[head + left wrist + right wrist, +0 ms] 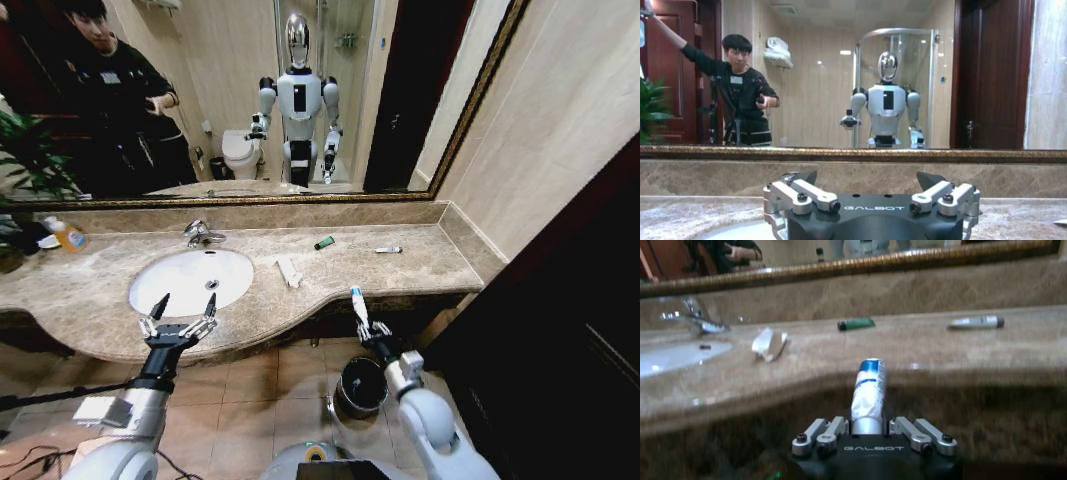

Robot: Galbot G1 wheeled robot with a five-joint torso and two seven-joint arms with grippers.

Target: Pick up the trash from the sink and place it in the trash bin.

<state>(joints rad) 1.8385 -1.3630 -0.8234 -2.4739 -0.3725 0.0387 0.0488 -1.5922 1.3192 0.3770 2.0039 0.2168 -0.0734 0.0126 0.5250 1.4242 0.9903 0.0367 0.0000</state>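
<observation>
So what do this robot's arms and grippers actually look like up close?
Both arms wear smooth white shells with black joints. The left gripper and right gripper are alike: a black body lettered GALBOT in white, silver metal linkages with dark screws, and pointed black fingertips.

A white-and-blue tube stands nearly upright, clamped by its lower end between the right jaws, blue tip up, above the dark round trash bin on the floor; beyond those jaws on the bench lie a white packet, a small green tube with a black cap and a white tube; the white oval sink sits just beyond the spread left jaws.
</observation>
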